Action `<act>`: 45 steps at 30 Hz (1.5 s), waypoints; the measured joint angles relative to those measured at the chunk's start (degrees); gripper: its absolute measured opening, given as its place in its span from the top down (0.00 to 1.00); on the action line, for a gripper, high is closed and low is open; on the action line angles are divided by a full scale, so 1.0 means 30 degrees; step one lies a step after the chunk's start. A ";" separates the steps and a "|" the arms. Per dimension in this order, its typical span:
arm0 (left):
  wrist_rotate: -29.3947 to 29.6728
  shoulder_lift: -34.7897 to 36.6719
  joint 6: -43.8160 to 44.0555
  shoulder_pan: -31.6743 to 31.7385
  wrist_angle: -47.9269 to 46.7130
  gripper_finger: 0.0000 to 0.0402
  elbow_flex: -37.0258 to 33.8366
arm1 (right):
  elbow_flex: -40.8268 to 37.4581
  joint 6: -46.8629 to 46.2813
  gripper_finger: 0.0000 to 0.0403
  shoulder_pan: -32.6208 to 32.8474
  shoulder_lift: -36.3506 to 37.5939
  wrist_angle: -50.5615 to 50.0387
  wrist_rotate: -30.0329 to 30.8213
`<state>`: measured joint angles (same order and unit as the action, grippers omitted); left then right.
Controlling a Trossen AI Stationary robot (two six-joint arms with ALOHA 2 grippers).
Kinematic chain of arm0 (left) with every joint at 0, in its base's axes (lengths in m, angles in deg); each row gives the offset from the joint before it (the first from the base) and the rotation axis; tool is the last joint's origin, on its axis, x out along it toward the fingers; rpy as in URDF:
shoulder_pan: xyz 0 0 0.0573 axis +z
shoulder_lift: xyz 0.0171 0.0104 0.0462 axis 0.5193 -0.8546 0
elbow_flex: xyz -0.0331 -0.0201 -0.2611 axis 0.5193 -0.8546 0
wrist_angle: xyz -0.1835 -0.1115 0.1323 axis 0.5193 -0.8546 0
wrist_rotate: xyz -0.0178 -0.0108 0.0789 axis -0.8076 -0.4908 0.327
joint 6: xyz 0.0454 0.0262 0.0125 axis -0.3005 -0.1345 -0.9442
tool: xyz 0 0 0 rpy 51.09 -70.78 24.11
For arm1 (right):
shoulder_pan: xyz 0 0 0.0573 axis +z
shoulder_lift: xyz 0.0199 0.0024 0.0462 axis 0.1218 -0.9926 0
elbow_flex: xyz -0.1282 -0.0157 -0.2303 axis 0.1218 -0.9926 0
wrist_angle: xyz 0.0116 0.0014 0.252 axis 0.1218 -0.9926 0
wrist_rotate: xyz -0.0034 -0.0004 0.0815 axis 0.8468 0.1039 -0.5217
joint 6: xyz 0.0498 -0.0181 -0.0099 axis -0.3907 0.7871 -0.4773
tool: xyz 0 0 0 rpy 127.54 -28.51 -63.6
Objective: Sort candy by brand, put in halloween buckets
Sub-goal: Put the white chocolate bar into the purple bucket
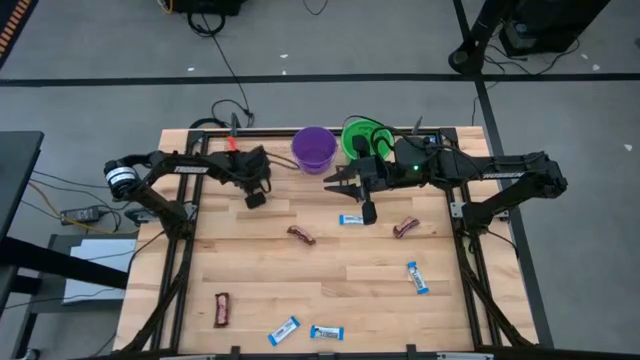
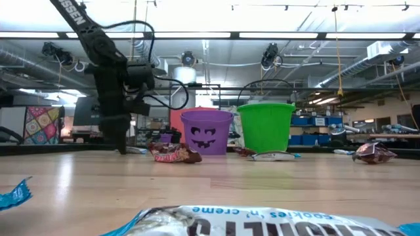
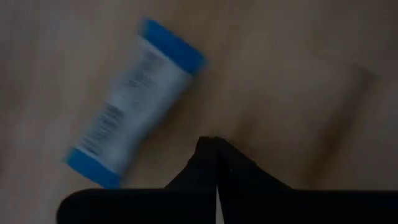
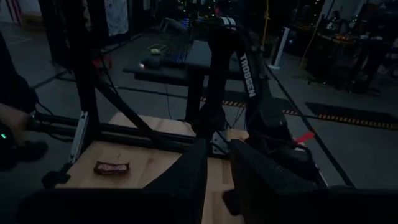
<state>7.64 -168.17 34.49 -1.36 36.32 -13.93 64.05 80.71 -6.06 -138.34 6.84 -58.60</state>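
Presently noted left gripper point(image 3: 216, 144) low over the table point(image 1: 330, 290), just on the left of the purple bucket point(image 1: 314, 148), fingers pressed together on nothing. Found one blue-and-white candy point(image 3: 134, 102) flat on the wood just beside the closed tips, off to one side and not between them, long axis slanted across the fingers' line. Judged a reopen and a sideways shift with wrist turn needed before any pinch. Logged right gripper point(image 1: 338, 183) farther off, before the green bucket point(image 1: 362, 135), fingers apart and empty.
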 joint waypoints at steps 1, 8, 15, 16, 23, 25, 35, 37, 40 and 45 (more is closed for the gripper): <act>-0.0018 0.0198 0.0229 -0.0331 -0.0706 1.00 0.0246 | 0.0000 0.0213 0.79 0.0005 0.0000 -0.0082 -0.0001; 0.2605 0.2076 0.0492 -0.1762 -0.1417 0.97 0.2060 | 0.0000 0.0811 0.79 0.0042 0.0000 -0.1456 0.0002; 0.3853 0.2216 -0.1404 -0.2029 -0.1114 0.76 0.3208 | 0.0000 0.0797 0.79 0.0042 0.0000 -0.3396 0.0024; 0.3899 0.2178 -0.1687 -0.2014 -0.1222 0.73 0.3190 | 0.0000 0.0757 0.79 0.0042 0.0000 -0.3602 0.0083; 0.4188 0.2185 -0.4021 -0.1251 -0.1222 0.50 0.3205 | 0.0000 0.0812 0.79 -0.0171 0.0000 -0.4158 0.0821; 0.3713 0.2111 -0.4722 -0.0855 -0.1255 0.45 0.3205 | 0.0000 0.0812 0.79 -0.0259 0.0000 -0.4158 0.0866; 0.2948 -0.0380 -0.7710 0.1002 -0.1522 0.43 0.3219 | 0.0000 0.0737 0.79 -0.0258 0.0000 -0.4165 0.0861; 0.3448 -0.1129 -0.8025 0.1167 -0.1355 0.43 0.3219 | 0.0000 0.0681 0.79 -0.0191 0.0000 -0.4165 0.0861; 0.5079 -0.2137 -0.8506 0.1161 -0.0764 0.43 0.3219 | 0.0000 0.0646 0.79 -0.0064 0.0000 -0.4167 0.0861; 0.5945 -0.2801 -0.9272 0.1170 0.0931 0.43 0.3234 | 0.0000 0.0601 0.79 0.0042 0.0000 -0.4172 0.0840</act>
<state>25.48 -176.57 6.68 2.14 39.11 -4.23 64.05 82.51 -5.94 -138.34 -5.68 -56.08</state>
